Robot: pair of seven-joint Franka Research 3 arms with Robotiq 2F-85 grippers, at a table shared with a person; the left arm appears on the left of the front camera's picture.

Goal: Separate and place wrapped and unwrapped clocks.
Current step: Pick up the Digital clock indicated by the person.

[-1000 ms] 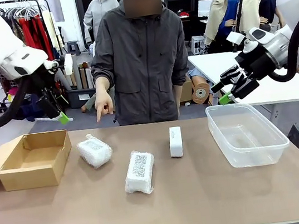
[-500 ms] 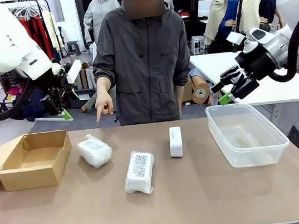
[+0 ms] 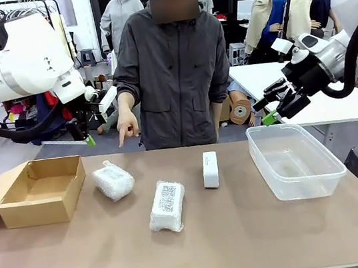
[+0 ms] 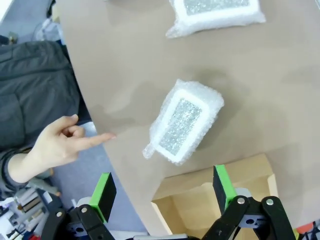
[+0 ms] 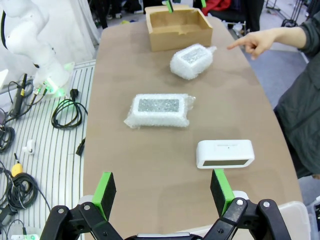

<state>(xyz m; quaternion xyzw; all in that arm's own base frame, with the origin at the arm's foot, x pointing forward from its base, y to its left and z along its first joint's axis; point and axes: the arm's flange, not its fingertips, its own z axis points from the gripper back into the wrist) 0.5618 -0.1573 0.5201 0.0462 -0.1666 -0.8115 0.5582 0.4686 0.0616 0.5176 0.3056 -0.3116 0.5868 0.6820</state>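
Two wrapped clocks lie on the table: one bubble-wrap bundle (image 3: 113, 180) (image 4: 182, 122) (image 5: 192, 60) beside the cardboard box, the other (image 3: 167, 206) (image 4: 215, 12) (image 5: 159, 110) nearer the front. The unwrapped clock (image 3: 210, 169) (image 5: 225, 153), a smooth white block, sits right of them. My left gripper (image 3: 84, 133) (image 4: 164, 186) hangs open above the table's far edge, over the first bundle and the box corner. My right gripper (image 3: 271, 108) (image 5: 162, 187) is open, high above the tub's far side. Neither holds anything.
An open brown cardboard box (image 3: 39, 192) (image 4: 220, 200) (image 5: 177, 27) stands at the left, a clear plastic tub (image 3: 296, 167) at the right. The person at the far side points a hand (image 3: 124, 128) (image 4: 60, 145) (image 5: 260, 42) down at the table near the first bundle.
My left arm has swung right, from above the box toward the person's pointing hand. The right arm, the clocks and the containers have not moved.
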